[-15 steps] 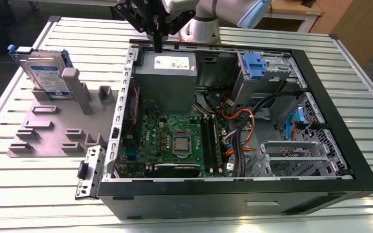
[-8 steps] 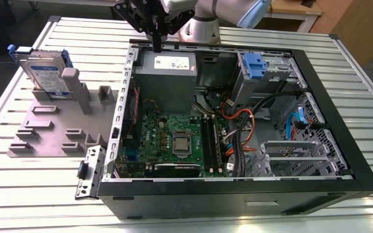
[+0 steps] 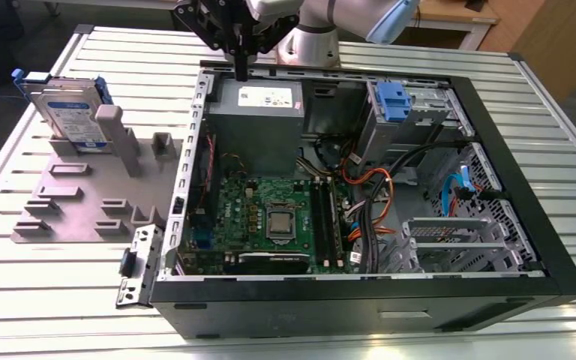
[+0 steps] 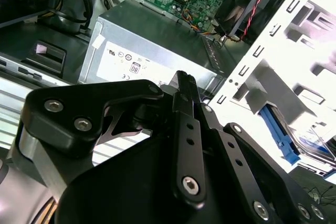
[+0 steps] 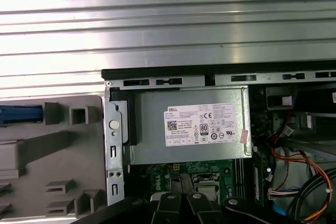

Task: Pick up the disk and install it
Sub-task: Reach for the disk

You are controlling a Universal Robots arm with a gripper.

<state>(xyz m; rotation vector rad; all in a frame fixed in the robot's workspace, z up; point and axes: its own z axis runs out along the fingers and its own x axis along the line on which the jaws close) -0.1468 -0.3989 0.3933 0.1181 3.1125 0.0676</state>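
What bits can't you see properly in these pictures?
- Exterior view: the disk is partly hidden behind a grey post.
- Exterior view: the arm is cut off by the top edge.
- Exterior view: the print on the power supply's sticker is too small.
- Second wrist view: glare washes out everything around the disk, and the picture's edge cuts it off.
- First wrist view: the edge leaves just a blue strip of the disk.

The silver-grey jointed robot arm (image 3: 310,34), with a pale blue joint cover (image 3: 393,19), reaches in from the far edge of the exterior view. Its wrist is turned so that the black metal two-finger gripper (image 3: 240,71) points straight down. In the second wrist view the gripper's (image 4: 185,80) slim black fingers (image 4: 188,129) lie pressed together, tips meeting, nothing between them.
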